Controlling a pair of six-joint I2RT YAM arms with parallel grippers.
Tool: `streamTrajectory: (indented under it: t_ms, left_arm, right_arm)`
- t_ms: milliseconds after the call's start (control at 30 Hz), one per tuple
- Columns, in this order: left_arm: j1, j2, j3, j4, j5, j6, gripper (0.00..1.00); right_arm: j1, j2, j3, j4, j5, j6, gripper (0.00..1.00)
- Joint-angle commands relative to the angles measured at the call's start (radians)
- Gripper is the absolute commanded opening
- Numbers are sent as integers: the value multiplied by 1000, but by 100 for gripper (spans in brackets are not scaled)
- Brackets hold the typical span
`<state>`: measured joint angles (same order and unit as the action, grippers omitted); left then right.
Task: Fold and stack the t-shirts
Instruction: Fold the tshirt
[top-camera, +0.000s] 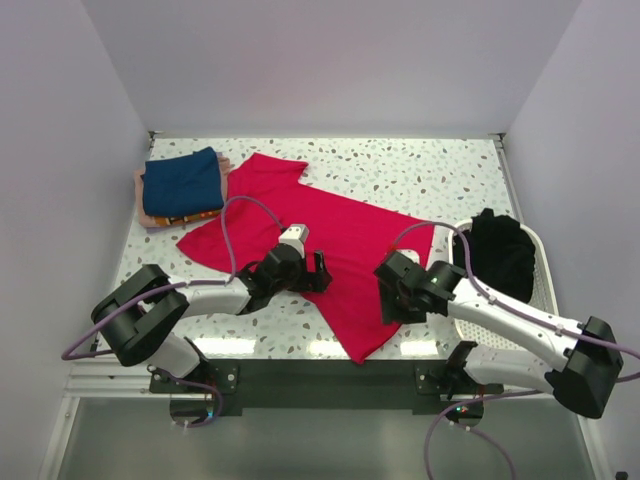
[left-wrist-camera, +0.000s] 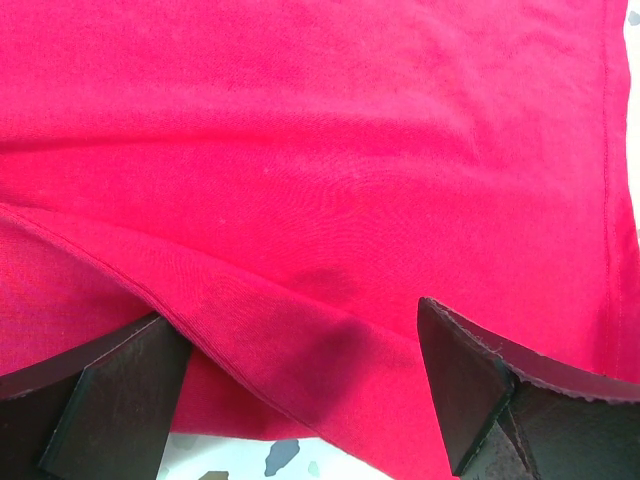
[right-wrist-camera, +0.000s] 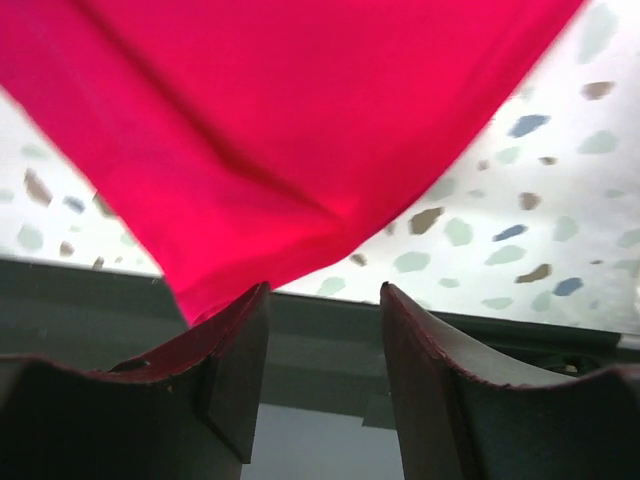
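Left pincer (left-wrist-camera: 295, 340), fingers wide apart, sits low over a ridge in the red tee (top-camera: 340, 235), its arm stretched flat along the bench (top-camera: 420, 175). Right pincer (right-wrist-camera: 325, 300), parted and empty, hangs at the tee's near hem. Navy tee (top-camera: 182, 180) lies folded far left; a black tee sits in the basket (top-camera: 545, 275).

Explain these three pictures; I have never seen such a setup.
Two robot arms are bolted to a table, each ending in a two-finger gripper. The wide picture looks down from above and behind; the other two come from wrist cameras. A red t-shirt lies spread on the table. Far left, a folded navy t-shirt sits on a pink t-shirt; a black t-shirt sits in the white basket at right. The left gripper and right gripper are open by the red cloth, gripping nothing.
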<state>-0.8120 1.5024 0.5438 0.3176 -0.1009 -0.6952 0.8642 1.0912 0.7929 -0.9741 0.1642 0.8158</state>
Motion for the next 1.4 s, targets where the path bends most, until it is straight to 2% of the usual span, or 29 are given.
streamTrajectory:
  t_ms: [0,100,200,400,633,933,1367]
  left_arm:
    - [-1,47,-38,-118,20,2,97]
    - [-3,47,-36,-120,17,-1,97]
    - [-3,48,-41,-120,17,-3,97]
    - [-3,50,-50,-115,20,-6,97]
    - [-3,45,-62,-112,21,-6,97]
    - [-3,45,-65,-112,17,-10,97]
    - [-3,50,-65,-114,18,-17,97]
  right_arm:
    - [85,12,45,52,-74,16,50]
    - [160,39,63,90,-81,58,49]
    - [306,114,91,121,-61,101,49]
    - [438,289,137,167,4,117,51]
    - [449,312,51,270,43,108,52]
    - [449,311,-13,298,41,111,52]
    - [463,317,-53,337,9,118,38]
